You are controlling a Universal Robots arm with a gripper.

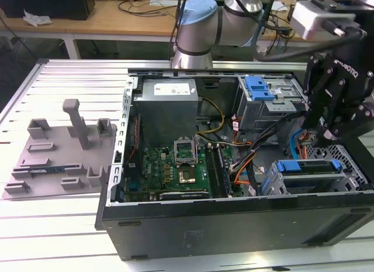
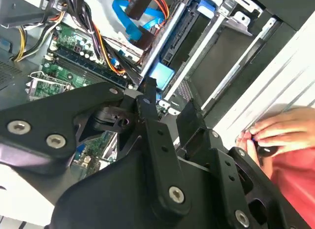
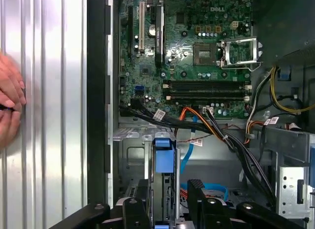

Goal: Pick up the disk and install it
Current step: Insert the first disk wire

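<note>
The disk [image 1: 308,167] sits in the drive cage at the near right corner of the open computer case [image 1: 234,225], with its blue carrier bracket facing up. In the first wrist view the blue bracket [image 3: 164,157] appears edge-on, running down between the two black fingers. My gripper [image 1: 320,134] hangs just above the cage. Its fingers [image 3: 197,189] stand apart on either side of the bracket without pressing on it, so it is open. In the second wrist view the gripper [image 2: 170,93] points at the blue tab [image 2: 161,74].
Orange, black and blue cables [image 1: 257,155] run between the motherboard [image 1: 175,167] and the cage. Another blue-bracketed bay [image 1: 259,88] sits at the case's far right. A grey fixture plate [image 1: 58,149] lies at the exterior view's left. A person's hand [image 3: 10,106] rests beside the case.
</note>
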